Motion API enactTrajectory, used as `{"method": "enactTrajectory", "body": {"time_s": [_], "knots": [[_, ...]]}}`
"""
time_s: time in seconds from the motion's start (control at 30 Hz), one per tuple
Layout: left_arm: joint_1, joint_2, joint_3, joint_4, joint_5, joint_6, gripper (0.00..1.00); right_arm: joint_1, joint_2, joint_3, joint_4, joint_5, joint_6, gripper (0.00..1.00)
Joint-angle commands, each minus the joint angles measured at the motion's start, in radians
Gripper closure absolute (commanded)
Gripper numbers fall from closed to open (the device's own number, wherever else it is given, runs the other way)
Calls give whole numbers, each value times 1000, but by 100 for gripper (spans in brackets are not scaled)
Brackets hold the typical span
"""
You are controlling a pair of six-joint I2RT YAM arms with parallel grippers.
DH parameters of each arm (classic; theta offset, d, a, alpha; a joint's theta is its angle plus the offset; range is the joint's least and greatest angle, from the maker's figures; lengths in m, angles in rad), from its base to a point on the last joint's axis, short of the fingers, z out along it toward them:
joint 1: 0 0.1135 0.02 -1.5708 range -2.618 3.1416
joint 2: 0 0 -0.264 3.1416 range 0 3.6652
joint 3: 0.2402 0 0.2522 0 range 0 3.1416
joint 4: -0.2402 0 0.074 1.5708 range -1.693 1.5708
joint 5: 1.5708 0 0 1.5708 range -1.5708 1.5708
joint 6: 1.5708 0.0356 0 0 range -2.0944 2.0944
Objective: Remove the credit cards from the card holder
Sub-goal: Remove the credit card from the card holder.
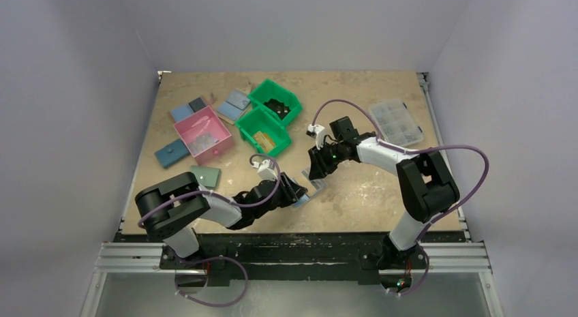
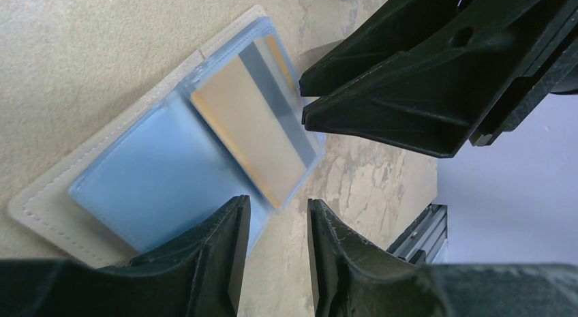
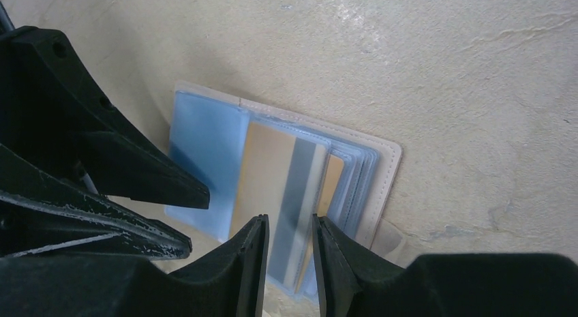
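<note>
From above, the card holder lies opened flat at about six o'clock on the table, close to the near edge. The left gripper comes at it from eight o'clock and the right gripper from one o'clock. Both sets of tips are right at it, too small here to read the jaws.

In the left wrist view, the holder has a soft beige cover with a stitched rim, lined with glossy light-blue plastic sleeves. A stiff tan-gold credit card with a grey stripe sits in the sleeves toward two o'clock. The left jaws stand a little apart with bare table between them. One finger overlaps the blue edge, seemingly to pin it.

In the right wrist view, the right jaws stand narrowly apart, straddling the card's near edge at six o'clock, with the stripe showing in the gap. I see no pinch yet. A second tan edge peeks out at the card's three o'clock.

I'd say the first card is being seized. Next, the jaws need to close on that thin edge alone, not on the slick sleeve, then draw the card straight out while the holder is held down.
</note>
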Motion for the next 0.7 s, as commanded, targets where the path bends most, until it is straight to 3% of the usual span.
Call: {"method": "enactTrajectory", "body": {"time_s": [0.0,0.3,0.67], "knots": [[-3,35,49,7,-6,-33,61,4,-9,33,2,34,6,62],[-4,58,94,-92,-30,-75,62,6,17,42,-28,37,-8,63],[-3,89,106,-100,-19,-74,66,6,24,53,-55,-53,-24,70]]}}
